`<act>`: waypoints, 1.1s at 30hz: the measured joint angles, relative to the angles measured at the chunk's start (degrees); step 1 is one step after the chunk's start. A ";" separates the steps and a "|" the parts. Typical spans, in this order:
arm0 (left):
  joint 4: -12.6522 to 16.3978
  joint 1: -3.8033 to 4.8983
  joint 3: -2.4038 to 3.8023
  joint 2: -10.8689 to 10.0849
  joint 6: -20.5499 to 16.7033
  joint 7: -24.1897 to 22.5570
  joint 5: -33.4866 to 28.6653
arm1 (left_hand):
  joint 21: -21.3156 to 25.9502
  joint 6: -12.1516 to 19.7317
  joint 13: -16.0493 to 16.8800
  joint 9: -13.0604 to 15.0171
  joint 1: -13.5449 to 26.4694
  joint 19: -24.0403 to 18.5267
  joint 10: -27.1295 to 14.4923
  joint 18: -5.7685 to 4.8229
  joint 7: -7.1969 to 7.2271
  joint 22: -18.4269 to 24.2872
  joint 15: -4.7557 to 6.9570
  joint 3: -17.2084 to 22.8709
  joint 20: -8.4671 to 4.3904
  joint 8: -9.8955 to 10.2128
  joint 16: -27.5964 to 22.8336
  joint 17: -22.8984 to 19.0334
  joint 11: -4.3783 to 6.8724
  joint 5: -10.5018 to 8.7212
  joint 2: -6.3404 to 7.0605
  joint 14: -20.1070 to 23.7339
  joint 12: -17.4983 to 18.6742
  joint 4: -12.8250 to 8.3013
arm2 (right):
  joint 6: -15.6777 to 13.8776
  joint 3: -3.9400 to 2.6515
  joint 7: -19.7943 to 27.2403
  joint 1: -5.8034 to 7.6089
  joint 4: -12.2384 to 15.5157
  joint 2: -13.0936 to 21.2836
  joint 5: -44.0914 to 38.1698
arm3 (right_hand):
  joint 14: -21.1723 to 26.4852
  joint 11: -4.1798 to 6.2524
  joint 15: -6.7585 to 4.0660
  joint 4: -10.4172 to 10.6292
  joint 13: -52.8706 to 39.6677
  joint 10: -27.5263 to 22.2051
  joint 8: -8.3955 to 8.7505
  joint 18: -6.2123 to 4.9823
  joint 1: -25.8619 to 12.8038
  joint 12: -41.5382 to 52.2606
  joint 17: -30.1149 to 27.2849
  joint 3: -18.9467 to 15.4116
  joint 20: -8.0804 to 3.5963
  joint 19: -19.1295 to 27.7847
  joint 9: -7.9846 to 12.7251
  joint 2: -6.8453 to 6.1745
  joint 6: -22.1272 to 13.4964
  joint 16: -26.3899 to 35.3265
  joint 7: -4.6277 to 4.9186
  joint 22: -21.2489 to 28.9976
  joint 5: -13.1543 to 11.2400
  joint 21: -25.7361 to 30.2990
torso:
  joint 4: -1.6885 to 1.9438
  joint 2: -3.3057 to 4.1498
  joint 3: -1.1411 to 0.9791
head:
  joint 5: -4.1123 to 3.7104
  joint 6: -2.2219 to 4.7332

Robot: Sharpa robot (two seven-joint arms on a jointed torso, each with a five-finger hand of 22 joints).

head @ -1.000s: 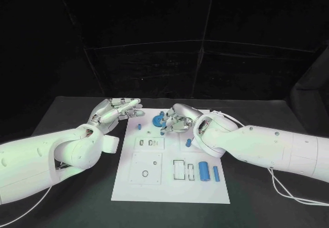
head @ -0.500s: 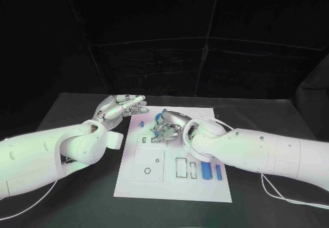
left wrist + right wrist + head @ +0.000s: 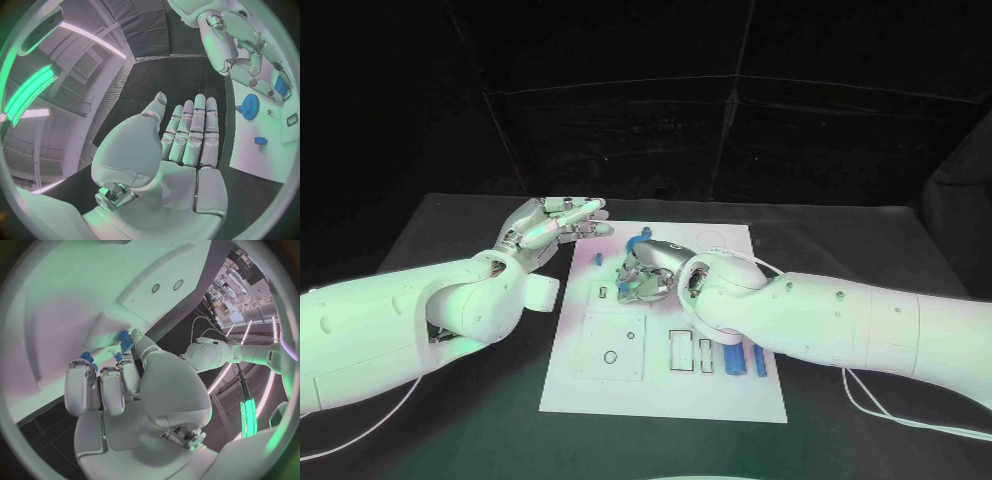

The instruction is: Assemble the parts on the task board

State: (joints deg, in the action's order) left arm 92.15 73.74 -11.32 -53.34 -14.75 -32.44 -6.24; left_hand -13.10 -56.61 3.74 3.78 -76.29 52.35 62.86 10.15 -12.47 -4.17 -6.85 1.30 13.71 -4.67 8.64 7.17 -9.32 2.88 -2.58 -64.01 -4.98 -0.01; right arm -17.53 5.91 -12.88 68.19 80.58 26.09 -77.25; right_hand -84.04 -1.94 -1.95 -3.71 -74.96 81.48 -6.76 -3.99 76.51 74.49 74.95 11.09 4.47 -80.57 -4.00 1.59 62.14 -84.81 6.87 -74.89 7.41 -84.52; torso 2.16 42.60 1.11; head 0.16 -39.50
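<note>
The right silver hand [image 3: 646, 272] is reaching over the flat white task board [image 3: 661, 390], its fingertips [image 3: 119, 371] holding a small blue part [image 3: 126, 339] above the board's middle. The left silver hand [image 3: 548, 226] is hovering flat, holding nothing, beside the board's far left edge.

The right hand [image 3: 651, 268] hides part of the blue part [image 3: 126, 340] it grips.

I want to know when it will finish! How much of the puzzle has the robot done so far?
Not much looks done. A blue gear and a small blue peg already sit on the task board. The right hand is working over the board with a blue part at its fingertips. Two blue cylinders wait nearby. The left hand hovers empty.
</note>
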 measured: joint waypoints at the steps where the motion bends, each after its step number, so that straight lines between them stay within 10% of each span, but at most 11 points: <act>1: -0.01 0.00 0.00 0.01 0.00 0.00 0.00 | 0.00 0.00 0.00 0.00 0.00 0.00 0.00 0.00 0.00 0.00 0.00 0.00 0.00 0.00 0.00 0.00 0.00 0.00 0.00 0.00 0.00 0.00 | 0.04 -0.01 0.00 -0.01 0.00 0.00 -0.10 | 0.00 0.00 0.00 0.00 0.00 0.00 0.01 0.00 0.00 0.00 0.00 0.00 0.00 0.00 0.00 0.00 0.00 0.00 0.00 0.00 -0.06 0.00 | 0.00 0.00 0.00 | 0.01 -0.05; 33: -0.16 0.00 -0.01 0.01 0.02 0.03 -0.03 | 0.00 0.00 0.00 0.00 0.00 0.00 0.00 0.00 0.00 0.04 -0.01 0.00 0.00 0.00 0.00 0.00 0.00 0.00 0.00 0.01 0.00 0.00 | 0.19 -0.16 -0.31 -0.04 0.42 1.33 -3.45 | 0.00 0.00 0.00 -0.01 0.00 0.00 0.03 0.00 -0.51 0.00 -0.02 -0.02 0.00 0.00 0.07 -0.56 0.29 0.00 0.03 -0.05 -0.22 0.00 | 0.09 -0.07 0.10 | -0.02 -0.68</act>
State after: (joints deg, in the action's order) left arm 91.99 73.74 -11.33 -53.33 -14.73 -32.41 -6.28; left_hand -13.10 -56.61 3.75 3.78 -76.29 52.35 62.86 10.15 -12.47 -4.13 -6.86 1.30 13.71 -4.67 8.64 7.16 -9.32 2.88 -2.58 -64.00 -4.99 -0.01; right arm -17.34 5.75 -13.19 68.15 81.00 27.42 -80.71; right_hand -84.04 -1.94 -1.95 -3.71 -74.95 81.48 -6.73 -3.99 76.00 74.48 74.93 11.07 4.47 -80.57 -3.93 1.03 62.43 -84.81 6.90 -74.94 7.19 -84.52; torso 2.25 42.53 1.21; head 0.15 -40.18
